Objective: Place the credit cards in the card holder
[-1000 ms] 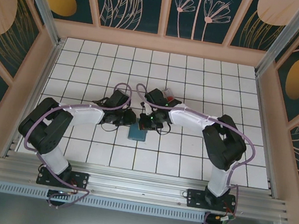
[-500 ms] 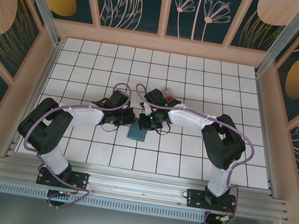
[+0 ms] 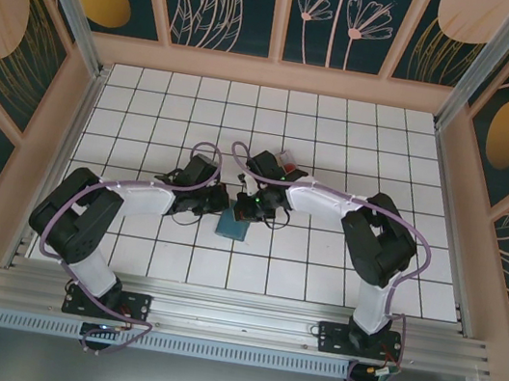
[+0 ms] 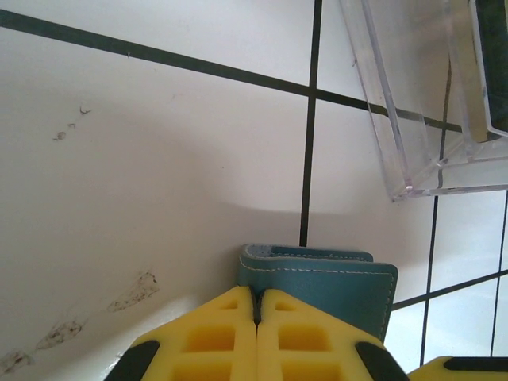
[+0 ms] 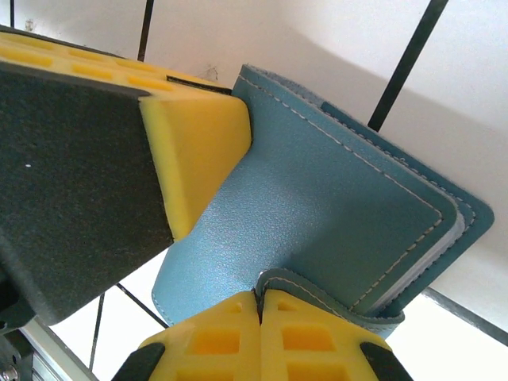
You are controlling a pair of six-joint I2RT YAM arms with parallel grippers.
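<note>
White tiled surface (image 3: 361, 140) carries the teal card holder (image 3: 233, 228) near its middle, left claw (image 4: 255, 302) and right claw (image 5: 260, 305) each clamped on an edge. It looks barely opened; loading the credit cards seems left to do.

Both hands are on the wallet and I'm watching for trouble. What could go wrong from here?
1. The right hand pinches only a thin curled flap of the card holder; if the hands pull apart, the flap may slip out.
2. The left hand grips just a corner, so the holder could twist or drop.
3. The clear tray sits close by; a wide swing might knock it.
</note>
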